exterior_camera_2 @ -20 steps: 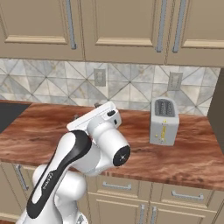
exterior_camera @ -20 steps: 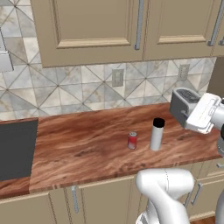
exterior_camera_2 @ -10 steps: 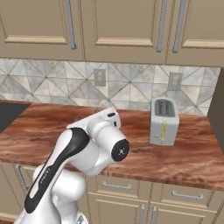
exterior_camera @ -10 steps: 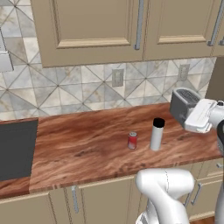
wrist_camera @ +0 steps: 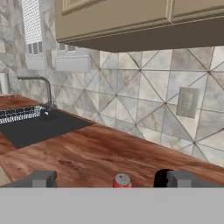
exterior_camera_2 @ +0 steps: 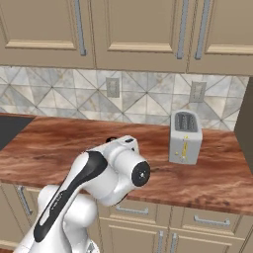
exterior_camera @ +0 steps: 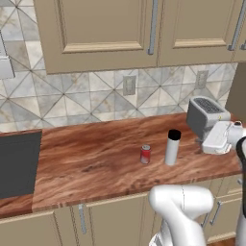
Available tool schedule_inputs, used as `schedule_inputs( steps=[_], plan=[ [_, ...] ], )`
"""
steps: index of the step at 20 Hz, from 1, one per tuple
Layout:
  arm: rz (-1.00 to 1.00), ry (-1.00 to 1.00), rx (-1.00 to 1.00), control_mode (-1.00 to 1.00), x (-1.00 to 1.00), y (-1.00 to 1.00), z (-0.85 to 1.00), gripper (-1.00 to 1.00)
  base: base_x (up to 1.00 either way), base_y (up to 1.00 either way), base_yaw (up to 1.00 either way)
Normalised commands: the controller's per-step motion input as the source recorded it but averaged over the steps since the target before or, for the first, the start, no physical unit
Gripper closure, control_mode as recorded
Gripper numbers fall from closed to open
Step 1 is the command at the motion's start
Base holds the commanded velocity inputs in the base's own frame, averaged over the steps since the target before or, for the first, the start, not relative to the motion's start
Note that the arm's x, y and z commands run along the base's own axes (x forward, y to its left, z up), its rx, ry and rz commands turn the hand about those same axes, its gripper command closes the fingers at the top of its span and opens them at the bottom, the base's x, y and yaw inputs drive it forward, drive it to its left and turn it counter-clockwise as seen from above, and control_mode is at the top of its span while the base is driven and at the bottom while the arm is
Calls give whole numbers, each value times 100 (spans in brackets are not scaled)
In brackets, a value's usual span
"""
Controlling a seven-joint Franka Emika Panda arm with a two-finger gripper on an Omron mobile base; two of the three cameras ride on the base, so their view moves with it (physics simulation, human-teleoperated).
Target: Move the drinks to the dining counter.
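Two drinks stand on the tabletop [exterior_camera: 96,163] in the left base view: the short red can [exterior_camera: 145,154] and, just beside it, the tall pale-grey cylinder [exterior_camera: 172,147] with its black cap. Both are upright and apart from each other. The white hand hangs at the right edge, near the toaster [exterior_camera: 205,115], with the cylinder the nearer drink and the can beyond it. None of this is the dining counter, so both still have to be carried there.

From the right base view, the arm's big white joint hides the drinks; the toaster [exterior_camera_2: 185,137] sits off to the side on the same wooden top.

Looking along the hand, the gripper [wrist_camera: 111,179] has its two dark finger tips spread as wide as they go, with nothing between them. The top of the red can [wrist_camera: 122,180] shows low down between the tips, ahead of the gripper, and the black cap [wrist_camera: 162,177] sits just beside the tip on one side.

My worry is the crowding (the two stand close). If the gripper drives in for the can, the tip on that side may clip the tall cylinder and topple it, and a rolling cylinder could go off the edge. A low sweep from the toaster side risks the same knock.
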Motion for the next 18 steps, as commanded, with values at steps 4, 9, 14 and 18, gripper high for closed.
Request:
schedule_inputs(
  steps=[4,9,14,18],
  plan=[
    [0,-2,0,-100,16,-5,-67,-100,0,0,0],
    [0,-1,0,-100,39,-1,-46,-100,0,0,0],
    [0,0,0,-100,35,-2,-16,-100,0,0,0],
    [0,0,0,-100,21,-17,-10,-100,0,0,0]
  ],
)
